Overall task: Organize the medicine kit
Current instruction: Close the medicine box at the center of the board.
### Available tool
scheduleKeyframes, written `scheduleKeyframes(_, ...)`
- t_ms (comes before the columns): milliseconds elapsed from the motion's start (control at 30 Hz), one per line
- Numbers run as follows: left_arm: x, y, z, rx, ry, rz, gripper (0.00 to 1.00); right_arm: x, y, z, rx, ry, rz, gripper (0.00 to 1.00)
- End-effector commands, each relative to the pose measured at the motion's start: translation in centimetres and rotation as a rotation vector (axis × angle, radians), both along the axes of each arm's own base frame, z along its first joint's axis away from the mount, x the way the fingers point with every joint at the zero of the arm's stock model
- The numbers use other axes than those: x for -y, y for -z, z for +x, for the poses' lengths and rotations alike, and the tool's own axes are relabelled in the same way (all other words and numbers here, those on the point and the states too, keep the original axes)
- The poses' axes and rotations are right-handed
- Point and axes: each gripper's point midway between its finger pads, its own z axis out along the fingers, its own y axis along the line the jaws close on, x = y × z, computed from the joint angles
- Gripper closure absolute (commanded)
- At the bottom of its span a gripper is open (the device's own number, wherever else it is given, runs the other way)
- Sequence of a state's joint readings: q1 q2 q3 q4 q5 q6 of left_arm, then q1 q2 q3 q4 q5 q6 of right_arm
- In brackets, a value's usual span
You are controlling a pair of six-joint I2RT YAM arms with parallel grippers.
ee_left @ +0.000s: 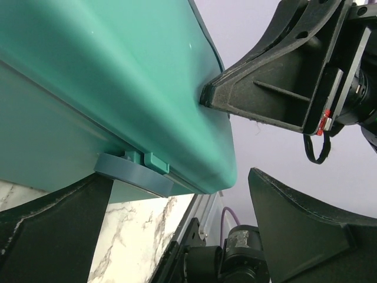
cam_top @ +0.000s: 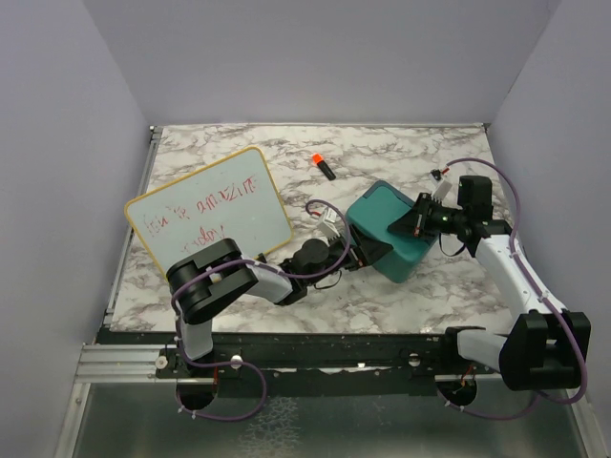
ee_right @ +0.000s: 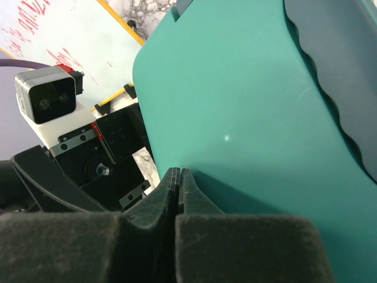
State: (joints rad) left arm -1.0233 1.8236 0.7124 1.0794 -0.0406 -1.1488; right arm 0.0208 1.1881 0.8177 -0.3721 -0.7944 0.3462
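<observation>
- Jaws on our right gripper [cam_top: 417,221] are pressed together with nothing between them. From above, its tip rests on the lid of the teal medicine kit [cam_top: 387,239]. The kit sits closed, right of centre on the marble table [cam_top: 401,153].
- In the same view, our left gripper [cam_top: 351,254] reaches in at the kit's near-left side. A yellow-framed whiteboard [cam_top: 205,215] lies well apart on the left, and an orange-capped marker [cam_top: 323,165] lies behind.
- On the left wrist view, our left jaws stand spread wide and hold nothing. The left fingers [ee_left: 53,236] sit either side of the kit's lower edge, just below the small latch tab [ee_left: 156,160]. The right gripper's closed tip touches the curved lid above.
- On the right wrist view, the shut jaws meet in a thin seam pushed against smooth teal plastic.
- We judge the shell to be stiff, glossy and slick, and probably light enough to skid on the marble.
- We would pinch the front lip by the latch and steady the lid from above. We would avoid the rounded lid.
</observation>
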Motion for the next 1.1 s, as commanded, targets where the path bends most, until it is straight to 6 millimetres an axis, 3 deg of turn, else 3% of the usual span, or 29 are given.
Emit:
scheduleKeyframes(0,0.3,-1.8,0.6,0.040,-0.030,-0.077,0.01,0.3,2.3,-1.7,-0.098,-0.003,-0.044,0.99)
scheduleKeyframes(433,-0.9,-4.2,0.4,0.117,-0.055,-0.089,0.04,0.3,2.5,-1.8,-0.100,0.008,-0.042,0.99)
scheduleKeyframes(700,-1.1,-4.2,0.3,0.119,-0.060,-0.098,0.04,0.4,2.5,-1.8,-0.099,0.012,-0.047,0.99)
scheduleKeyframes(1067,-1.2,-5.1,0.2,0.137,-0.059,-0.121,0.14,0.4,2.6,-1.8,-0.097,0.012,-0.048,0.99)
